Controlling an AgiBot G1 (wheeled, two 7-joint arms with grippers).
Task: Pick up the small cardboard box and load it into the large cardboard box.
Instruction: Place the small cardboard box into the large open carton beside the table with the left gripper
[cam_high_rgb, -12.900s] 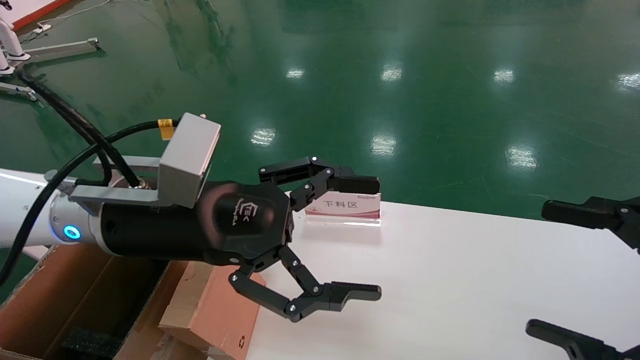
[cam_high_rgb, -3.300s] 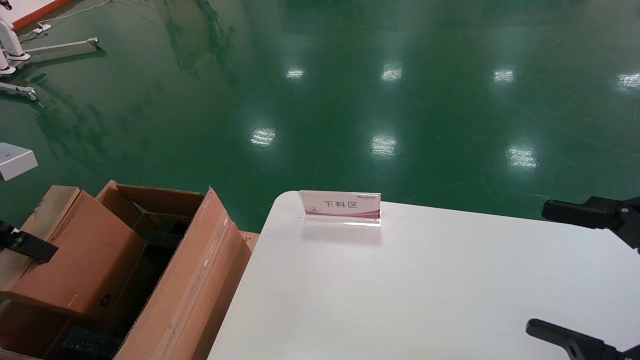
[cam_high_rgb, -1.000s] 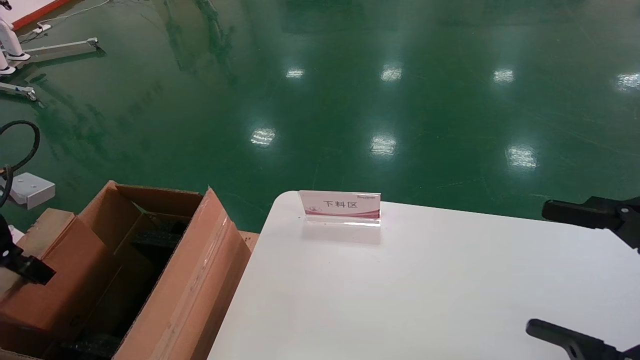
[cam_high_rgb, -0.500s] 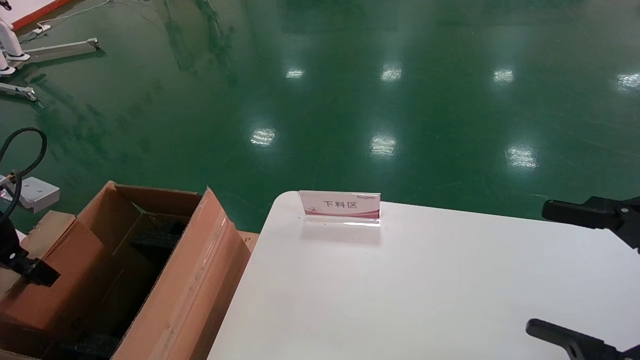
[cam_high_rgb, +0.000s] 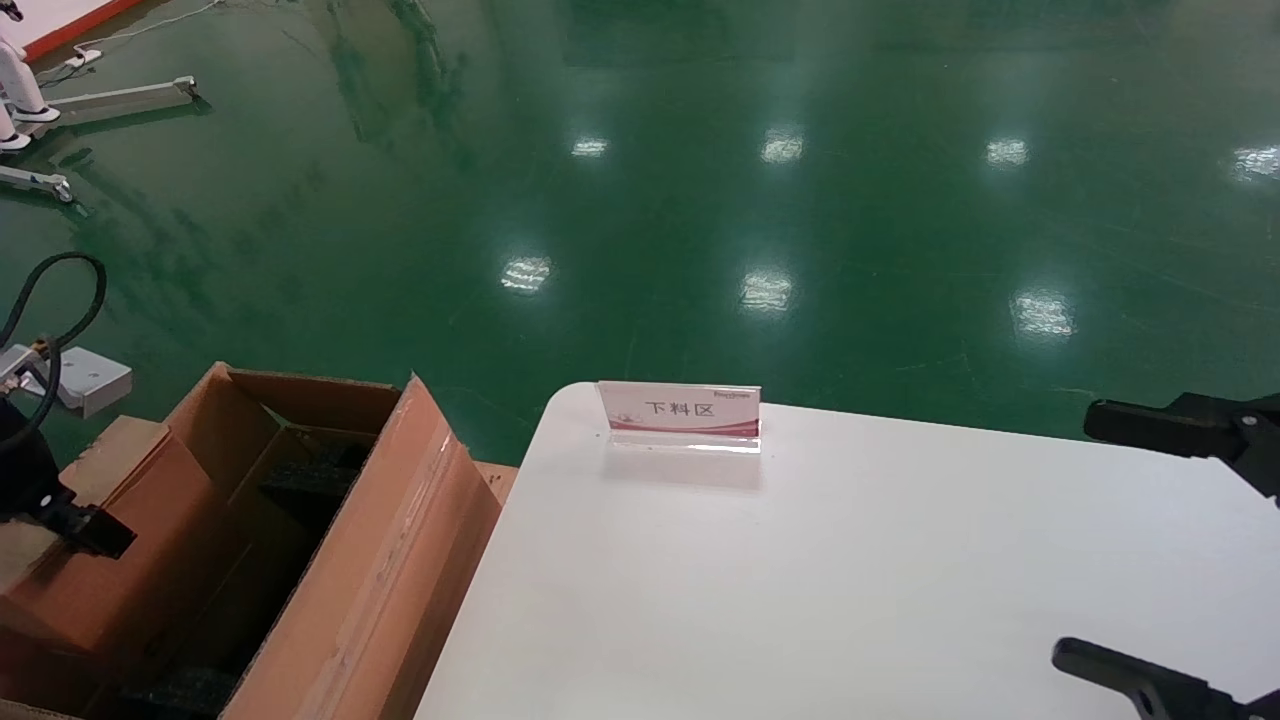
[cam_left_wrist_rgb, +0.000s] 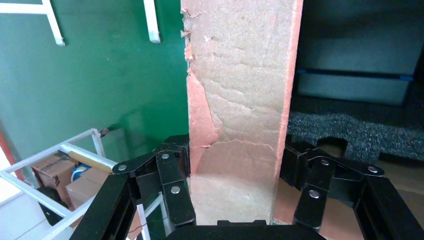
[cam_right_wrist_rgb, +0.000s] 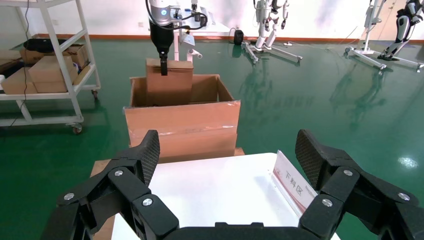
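My left gripper (cam_high_rgb: 80, 525) is shut on the small cardboard box (cam_high_rgb: 120, 570), a reddish-brown carton held upright at the far left. The carton's lower part is down inside the large cardboard box (cam_high_rgb: 390, 560), which stands open beside the table's left end with its flaps up and black foam (cam_high_rgb: 300, 470) inside. In the left wrist view the fingers (cam_left_wrist_rgb: 175, 190) clamp the carton's pale tan narrow side (cam_left_wrist_rgb: 240, 100), with foam (cam_left_wrist_rgb: 360, 135) beyond. The right wrist view shows the carton (cam_right_wrist_rgb: 170, 82) standing in the big box (cam_right_wrist_rgb: 182, 125). My right gripper (cam_high_rgb: 1110, 545) is open and empty over the table's right end.
A white table (cam_high_rgb: 850, 580) fills the middle and right, with a small acrylic sign (cam_high_rgb: 680, 410) at its far edge. The floor around it is green. A shelf trolley (cam_right_wrist_rgb: 50, 75) with cartons stands beyond the big box, and robot stands line the far wall.
My left gripper has moved a long way over to the big box and down, and is now shut on the small carton; it was open and empty before. The right arm has not moved.
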